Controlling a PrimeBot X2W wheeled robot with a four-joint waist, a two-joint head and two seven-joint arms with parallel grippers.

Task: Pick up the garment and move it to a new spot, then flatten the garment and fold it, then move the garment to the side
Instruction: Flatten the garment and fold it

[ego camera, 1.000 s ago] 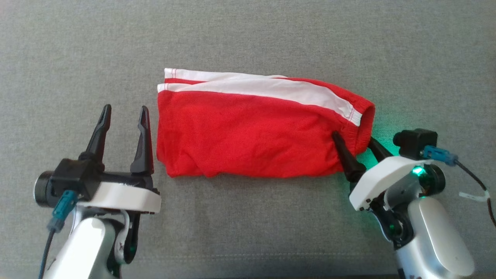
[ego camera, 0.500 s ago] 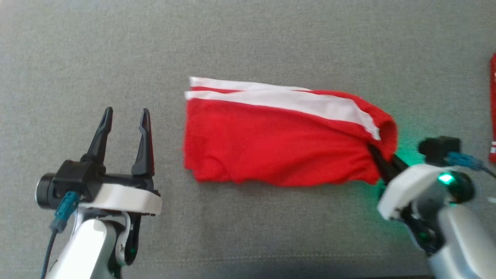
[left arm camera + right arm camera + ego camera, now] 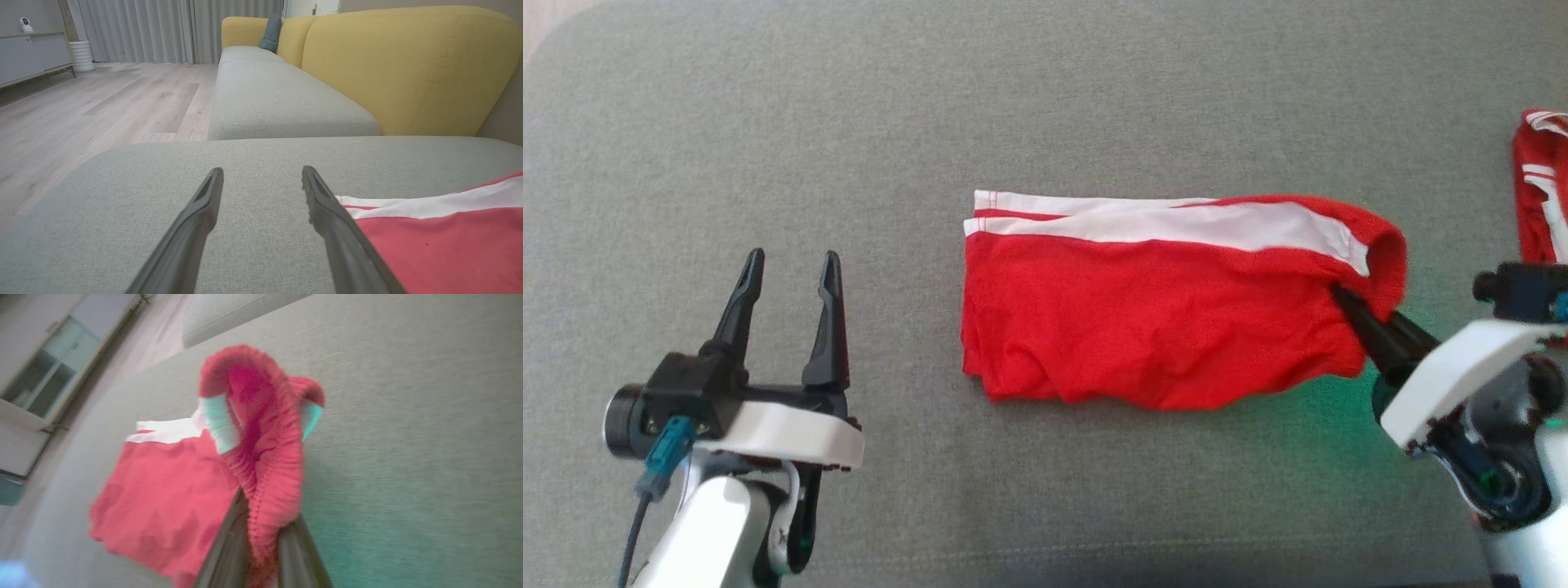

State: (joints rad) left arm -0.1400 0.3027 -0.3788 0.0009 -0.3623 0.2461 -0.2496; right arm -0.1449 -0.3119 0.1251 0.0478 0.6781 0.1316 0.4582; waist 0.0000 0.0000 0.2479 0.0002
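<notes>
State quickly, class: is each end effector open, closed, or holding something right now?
Left end effector: open, holding nothing.
Right end effector: closed, holding the red shorts by one end.

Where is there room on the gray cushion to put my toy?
Bare cushion lies beyond the red shorts, and between them and the open left gripper. The right is crowded: the right gripper pinches them beside another red garment.

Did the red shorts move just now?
Yes. The red shorts, held by the right gripper, slid to the robot's right: the gap to the other red garment has shrunk.
</notes>
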